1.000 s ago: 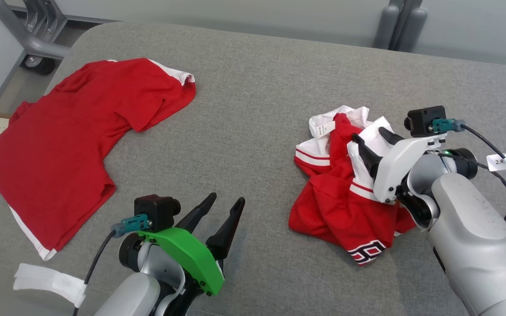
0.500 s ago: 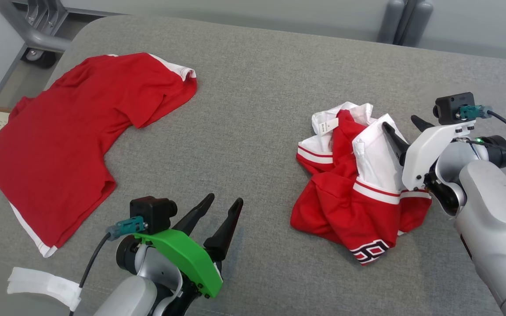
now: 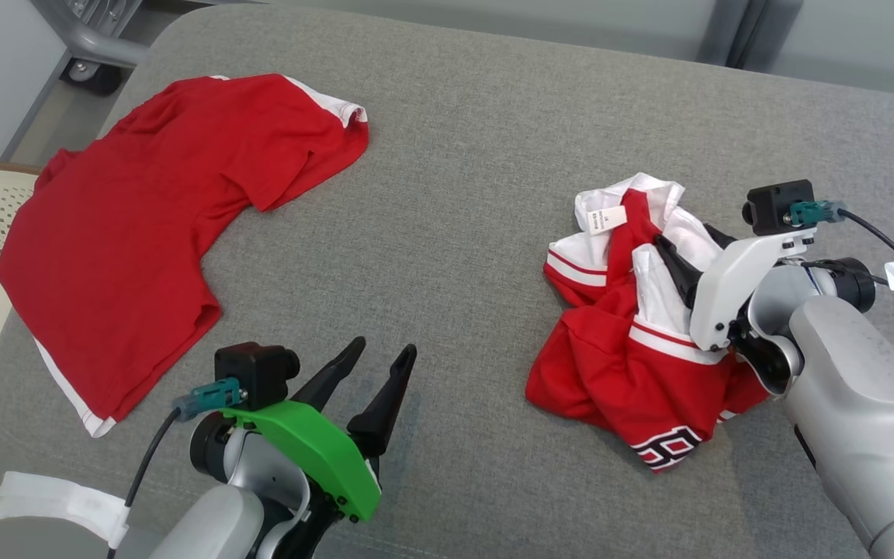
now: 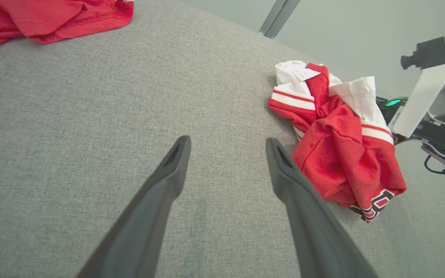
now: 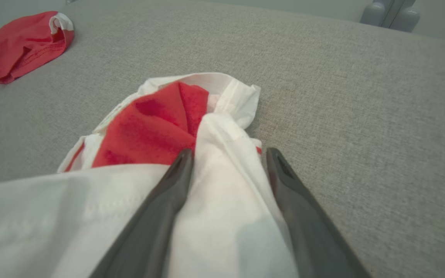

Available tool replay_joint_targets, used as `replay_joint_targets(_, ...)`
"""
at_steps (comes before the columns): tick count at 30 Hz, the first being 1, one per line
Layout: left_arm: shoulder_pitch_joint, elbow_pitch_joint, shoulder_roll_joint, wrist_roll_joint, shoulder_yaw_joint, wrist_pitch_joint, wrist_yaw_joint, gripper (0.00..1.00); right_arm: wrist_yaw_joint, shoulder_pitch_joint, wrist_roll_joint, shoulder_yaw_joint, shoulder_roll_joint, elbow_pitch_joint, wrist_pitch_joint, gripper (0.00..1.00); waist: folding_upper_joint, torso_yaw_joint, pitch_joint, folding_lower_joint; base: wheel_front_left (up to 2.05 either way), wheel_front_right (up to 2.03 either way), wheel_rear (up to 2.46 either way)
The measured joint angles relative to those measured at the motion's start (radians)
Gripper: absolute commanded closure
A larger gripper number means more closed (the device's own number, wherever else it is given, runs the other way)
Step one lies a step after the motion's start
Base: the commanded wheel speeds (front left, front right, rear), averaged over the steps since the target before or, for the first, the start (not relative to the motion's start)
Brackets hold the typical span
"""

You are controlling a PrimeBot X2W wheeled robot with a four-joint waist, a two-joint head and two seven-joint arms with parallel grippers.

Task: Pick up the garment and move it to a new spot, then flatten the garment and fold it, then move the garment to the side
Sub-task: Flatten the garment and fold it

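Our right gripper point(image 3: 686, 237) has swung back in over the garment point(image 3: 625, 365) after drawing off to its right edge 0.5 s ago. The head camera has also moved, so the shift of the whole scene is not the cloth moving. The garment lies crumpled on the right half of the grey pad point(image 3: 455, 155), in the same heap as before, not lifted. The right jaws are spread. In the wrist view they straddle a raised white fold point(image 5: 222, 181), 1 finger on each side. We judge the pick-up is only starting, and closing on that fold comes next. Our left gripper point(image 3: 383, 346) hovers over bare pad, jaws spread, well apart from the garment. A 2nd red shirt point(image 3: 129, 225) lies at the far left.
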Motion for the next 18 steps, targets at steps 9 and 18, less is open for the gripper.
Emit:
replay_joint_targets(9, 0.013, 0.0, 0.007, 0.0, 0.026, 0.0, 0.008, 0.0, 0.0, -0.003, 0.016, 0.037, -0.006, 0.003, -0.046, 1.0, 0.0, -0.008, -0.013, 0.0, 0.0, 0.0, 0.0)
replay_joint_targets(18, 0.057, -0.001, 0.016, -0.013, 0.06, -0.017, 0.016, 0.0, 0.0, -0.056, 0.041, 0.053, -0.04, -0.094, -0.14, 1.0, 0.0, -0.056, -0.043, 0.0, 0.0, 0.0, 0.0)
